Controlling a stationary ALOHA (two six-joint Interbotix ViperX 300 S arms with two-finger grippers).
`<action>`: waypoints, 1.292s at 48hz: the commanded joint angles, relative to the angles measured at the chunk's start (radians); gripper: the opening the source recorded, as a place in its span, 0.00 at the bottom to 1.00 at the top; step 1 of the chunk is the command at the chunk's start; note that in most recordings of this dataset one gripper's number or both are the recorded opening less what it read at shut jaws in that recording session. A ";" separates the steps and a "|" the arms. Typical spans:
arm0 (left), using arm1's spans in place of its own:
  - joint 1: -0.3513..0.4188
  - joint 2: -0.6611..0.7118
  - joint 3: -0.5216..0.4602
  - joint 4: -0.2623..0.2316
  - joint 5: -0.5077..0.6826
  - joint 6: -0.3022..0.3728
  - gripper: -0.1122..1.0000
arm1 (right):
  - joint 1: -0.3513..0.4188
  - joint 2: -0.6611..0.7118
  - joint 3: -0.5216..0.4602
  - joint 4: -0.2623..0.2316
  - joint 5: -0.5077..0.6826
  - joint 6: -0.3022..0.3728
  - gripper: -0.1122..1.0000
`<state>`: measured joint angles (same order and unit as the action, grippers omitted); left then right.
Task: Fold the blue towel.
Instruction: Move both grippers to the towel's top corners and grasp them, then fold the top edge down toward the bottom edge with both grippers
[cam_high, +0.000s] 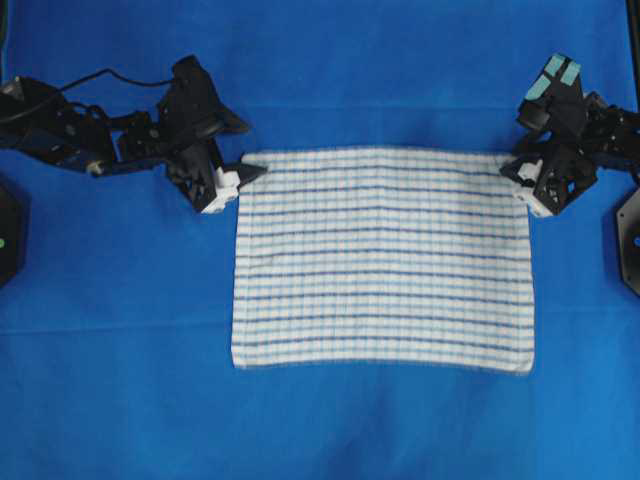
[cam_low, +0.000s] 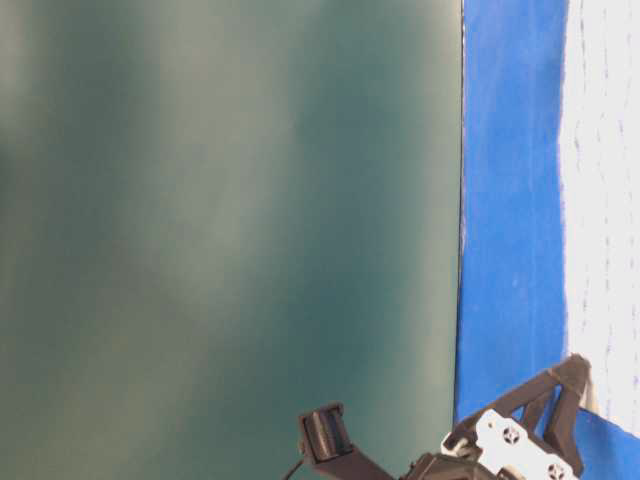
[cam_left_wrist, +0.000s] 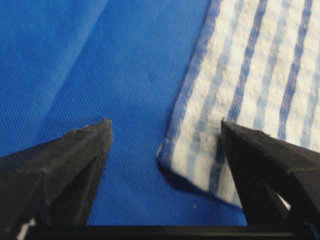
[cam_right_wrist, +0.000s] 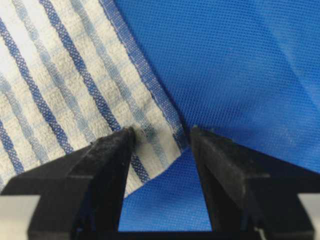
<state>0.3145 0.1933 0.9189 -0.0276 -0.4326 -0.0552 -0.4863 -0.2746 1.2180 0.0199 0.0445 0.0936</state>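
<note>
Spread black fingers (cam_left_wrist: 75, 160) of the left hand (cam_high: 243, 175) and right hand (cam_high: 518, 175) (both empty) straddle the flat, striped blue towel's (cam_high: 385, 258) corners.

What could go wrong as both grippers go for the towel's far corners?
The left gripper is open around the blue towel corner, whose tip is slightly lifted; closing may pinch only the hem. The right gripper straddles its corner at the very edge, so the grip may slip or catch the blue background cloth.
</note>
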 joint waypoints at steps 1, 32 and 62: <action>-0.006 0.003 -0.015 -0.003 0.023 -0.002 0.82 | -0.002 0.000 -0.006 -0.002 -0.006 0.002 0.59; -0.032 -0.100 -0.026 0.002 0.133 0.049 0.12 | -0.002 -0.084 -0.017 0.000 0.005 0.003 0.15; -0.117 -0.206 -0.048 0.002 0.202 0.061 0.12 | 0.080 -0.264 -0.017 0.020 0.160 0.044 0.15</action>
<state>0.2255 0.0261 0.8805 -0.0291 -0.2347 0.0107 -0.4433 -0.5154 1.2180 0.0337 0.1825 0.1273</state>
